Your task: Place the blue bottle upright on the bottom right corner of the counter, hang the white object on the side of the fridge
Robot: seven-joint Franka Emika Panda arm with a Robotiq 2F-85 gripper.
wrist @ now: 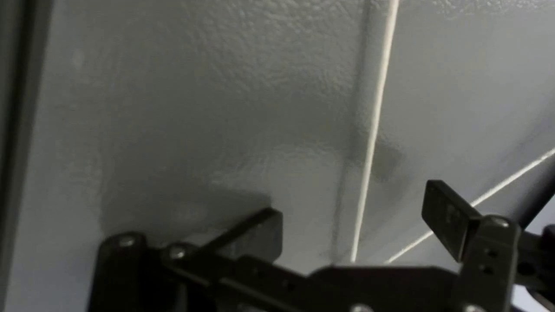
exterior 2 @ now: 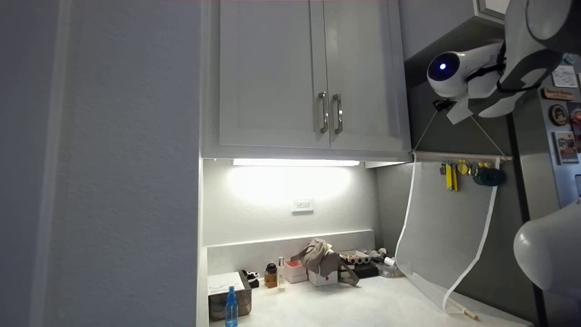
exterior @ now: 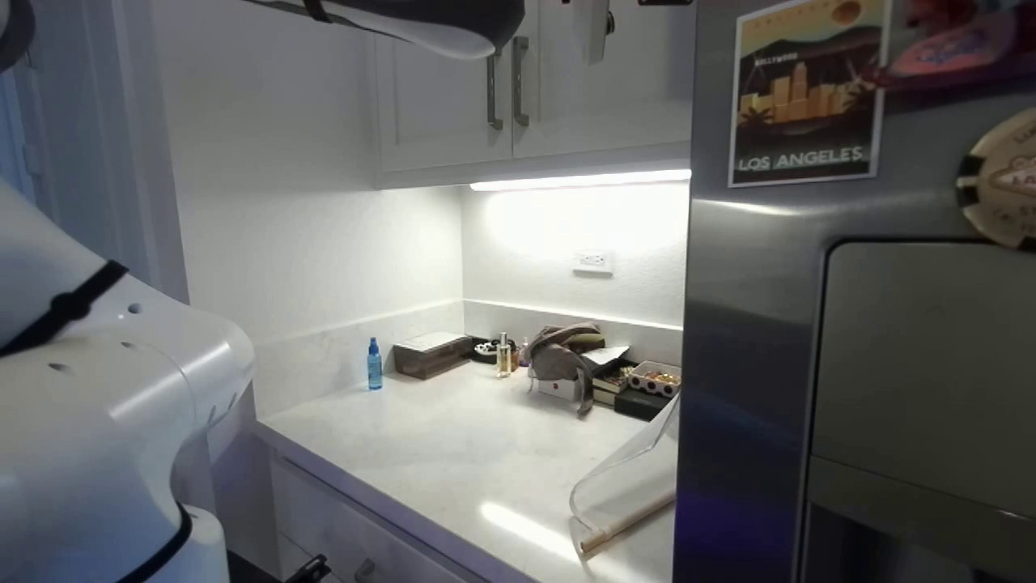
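The blue bottle (exterior: 375,368) (exterior 2: 231,309) stands upright on the white counter (exterior: 453,445), by the side wall. Along the grey side of the fridge (exterior 2: 504,263) hangs the white object (exterior 2: 442,227), a thin mesh sheet with white edges; its lower end rests on the counter. Its cord (wrist: 376,108) rises on both sides toward my gripper (wrist: 353,215). In the wrist view the jaws stand wide apart, and a strand runs between them without either finger (wrist: 448,216) pressing it. The top of the cord is hidden behind the gripper body, so what bears it I cannot tell.
Yellow tags (exterior 2: 449,177) and a dark teal item (exterior 2: 489,176) hang at the sheet's top. Along the backsplash stand a brown box (exterior: 433,354), small bottles (exterior: 503,356) and a grey-brown bag (exterior: 558,356). Upper cabinets (exterior 2: 272,72) overhang the counter beside the arm.
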